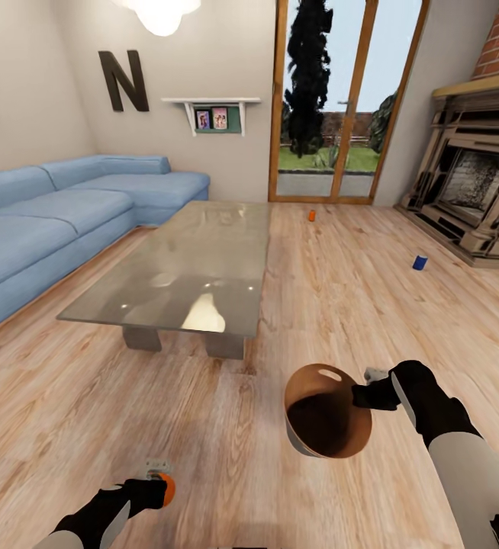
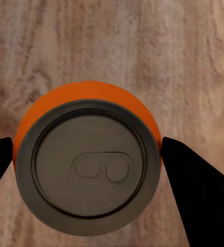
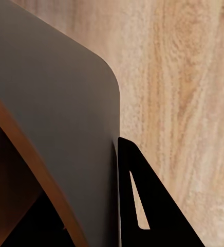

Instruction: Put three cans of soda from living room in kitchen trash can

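In the living room, my left gripper (image 1: pixel 156 485) is shut on a bright orange can of soda (image 1: pixel 166 489), low over the wood floor; in the left wrist view its silvery top (image 2: pixel 89 170) sits between both black fingers (image 2: pixel 194 190). A second orange can (image 1: pixel 311 216) stands on the floor near the glass doors. The dark blue can (image 1: pixel 420 262) stands on the floor before the fireplace. My right gripper (image 1: pixel 368 395) is shut on the rim of a round brown trash can (image 1: pixel 327 412), mouth tilted toward the camera; its dark wall (image 3: pixel 55 128) lies against one finger (image 3: pixel 153 216).
A glass coffee table (image 1: pixel 188 267) stands ahead to the left, with a blue corner sofa (image 1: pixel 51 221) behind it. The brick fireplace (image 1: pixel 478 191) is at the right, and wood-framed glass doors (image 1: pixel 333 114) are at the back. Open wood floor (image 1: pixel 341 305) lies between the table and the fireplace.
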You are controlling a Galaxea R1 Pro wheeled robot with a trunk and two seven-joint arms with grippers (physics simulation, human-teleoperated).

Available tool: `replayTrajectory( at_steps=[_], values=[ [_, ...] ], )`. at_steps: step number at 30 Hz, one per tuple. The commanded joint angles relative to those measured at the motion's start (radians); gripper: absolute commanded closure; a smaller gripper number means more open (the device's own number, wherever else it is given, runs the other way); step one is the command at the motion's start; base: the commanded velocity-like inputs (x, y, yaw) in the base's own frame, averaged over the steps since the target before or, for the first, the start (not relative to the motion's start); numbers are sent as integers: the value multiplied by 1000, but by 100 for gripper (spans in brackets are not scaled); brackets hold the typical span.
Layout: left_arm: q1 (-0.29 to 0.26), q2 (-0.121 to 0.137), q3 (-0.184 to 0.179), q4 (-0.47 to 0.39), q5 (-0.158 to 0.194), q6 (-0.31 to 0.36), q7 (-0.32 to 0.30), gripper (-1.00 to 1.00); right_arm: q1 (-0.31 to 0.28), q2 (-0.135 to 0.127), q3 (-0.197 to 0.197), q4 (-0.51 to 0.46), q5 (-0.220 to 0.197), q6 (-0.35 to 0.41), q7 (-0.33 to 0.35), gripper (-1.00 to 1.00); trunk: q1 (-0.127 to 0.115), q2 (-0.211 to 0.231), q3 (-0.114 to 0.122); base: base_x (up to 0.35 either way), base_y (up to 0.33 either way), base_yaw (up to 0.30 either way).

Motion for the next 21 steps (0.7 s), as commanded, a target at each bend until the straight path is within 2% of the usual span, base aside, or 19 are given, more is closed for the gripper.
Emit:
replayTrajectory(
  at_steps=[1, 9, 13, 16, 18, 21],
  values=[
    [0, 0, 0, 0, 0, 0, -1, 100, 0, 0, -1, 0, -26, 5, 8, 100, 0, 0, 4, 0, 0, 0],
    [0, 1, 0, -1, 3, 0, -13, 100, 0, 5, 1, 2, -27, 9, 18, 100, -4, 2, 35, 0, 0, 0],
    [-4, 6, 0, -24, 5, 34, -69, 100, 0, 9, 2, 5, -27, 10, 28, 100, -13, 17, 49, 0, 0, 0],
    [-9, 10, 1, -135, 6, 117, -122, 100, 0, 10, 6, 9, -28, 11, 43, 100, -24, 38, 58, 0, 0, 0],
    [-11, 12, 3, -312, 7, 215, -174, 100, 0, 10, 16, 13, -28, 11, 65, 100, -32, 52, 65, 0, 0, 0],
    [-12, 14, 4, -449, 6, 303, -215, 100, 0, 12, 23, 15, -28, 11, 80, 100, -43, 73, 74, 0, 0, 0]
  ],
)
